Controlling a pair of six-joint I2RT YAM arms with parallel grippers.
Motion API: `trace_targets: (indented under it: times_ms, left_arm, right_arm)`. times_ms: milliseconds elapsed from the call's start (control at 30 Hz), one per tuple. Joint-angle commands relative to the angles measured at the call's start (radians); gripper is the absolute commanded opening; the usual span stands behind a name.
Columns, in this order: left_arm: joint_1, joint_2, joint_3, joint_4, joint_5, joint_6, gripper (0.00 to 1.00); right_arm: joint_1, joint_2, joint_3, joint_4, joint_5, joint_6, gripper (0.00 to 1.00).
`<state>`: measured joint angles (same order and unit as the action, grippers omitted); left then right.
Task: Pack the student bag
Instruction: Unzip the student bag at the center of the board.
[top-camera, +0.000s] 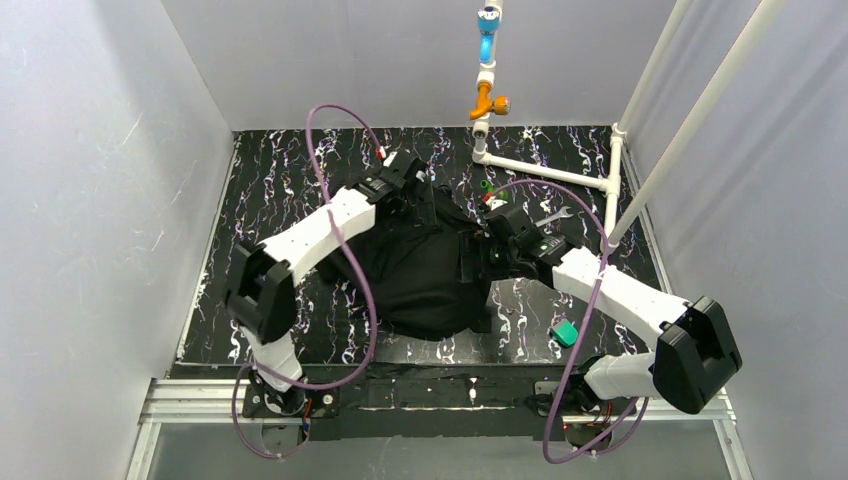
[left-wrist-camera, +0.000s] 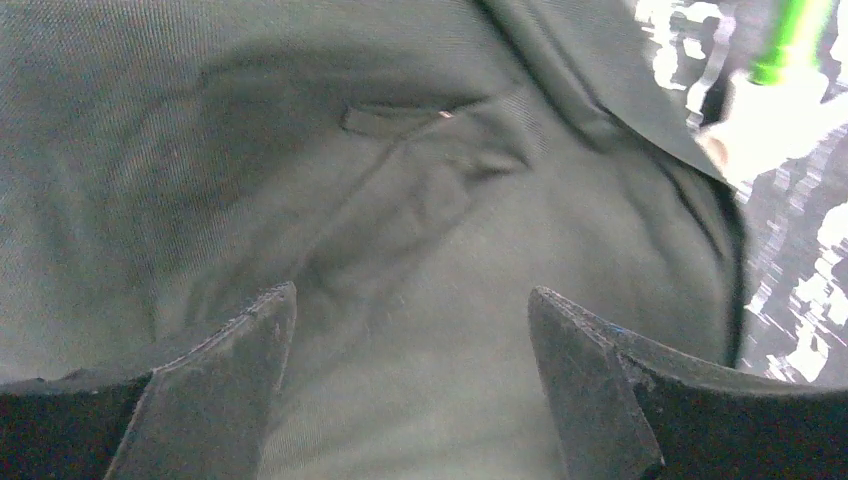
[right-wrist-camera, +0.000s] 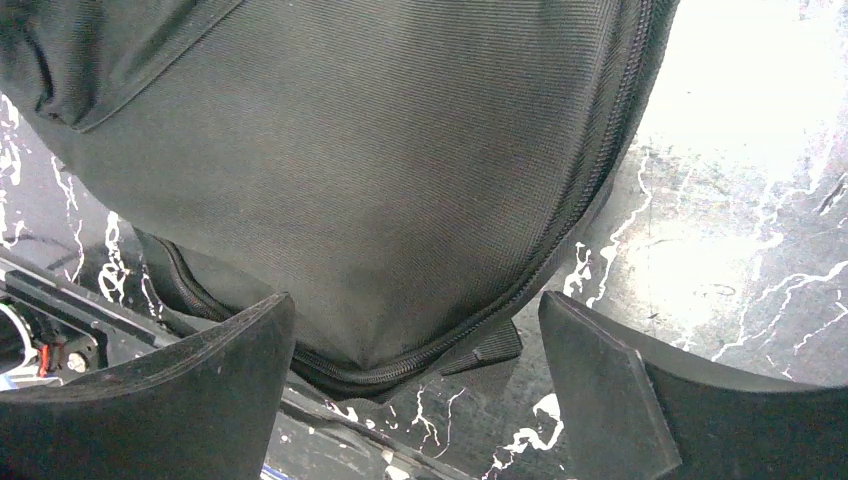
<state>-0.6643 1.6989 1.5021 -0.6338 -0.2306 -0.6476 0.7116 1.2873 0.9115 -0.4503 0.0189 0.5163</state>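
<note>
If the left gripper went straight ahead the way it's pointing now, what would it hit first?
Most likely the student bag: in the left wrist view its dark fabric fills the space straight ahead of the open left gripper. How close the fabric lies is unclear.

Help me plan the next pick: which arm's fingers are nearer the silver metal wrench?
Right. The right fingers sit beside the wrench; the left fingers are across the black fabric backpack.
</note>
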Motion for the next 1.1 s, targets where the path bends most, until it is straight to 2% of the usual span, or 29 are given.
trace_targets:
  times_ms: [0, 167, 267, 367, 533, 633, 833, 1067]
  left_arm:
    - [0.049, 0.102, 0.082, -0.05, -0.067, -0.016, 0.83]
    - [0.078, 0.199, 0.132, -0.024, 0.08, 0.076, 0.85]
    - [0.078, 0.187, 0.063, 0.05, 0.185, 0.113, 0.86]
    - [0.075, 0.117, -0.057, 0.163, 0.346, 0.141, 0.77]
    - [0.07, -0.089, -0.287, 0.439, 0.495, 0.116, 0.76]
    - [0.07, -0.134, -0.353, 0.489, 0.567, 0.099, 0.76]
    - [0.068, -0.195, -0.468, 0.568, 0.648, 0.083, 0.77]
    - [0.069, -0.247, -0.539, 0.585, 0.668, 0.103, 0.81]
  right_arm:
    - [-0.011, 0.006, 0.053, -0.017, 0.046, -0.011, 0.98]
    - [-0.065, -0.004, 0.033, 0.019, -0.005, -0.01, 0.98]
    - [-0.082, 0.0, 0.041, 0.04, -0.044, -0.018, 0.98]
    - [-0.086, 0.017, 0.055, 0.047, -0.063, -0.023, 0.98]
    - [-0.087, 0.056, 0.083, 0.069, -0.092, -0.006, 0.98]
    - [-0.087, 0.071, 0.107, 0.091, -0.091, 0.026, 0.98]
    - [-0.088, 0.093, 0.171, 0.073, 0.136, 0.182, 0.98]
    - [-0.061, 0.23, 0.281, 0.102, 0.151, 0.339, 0.98]
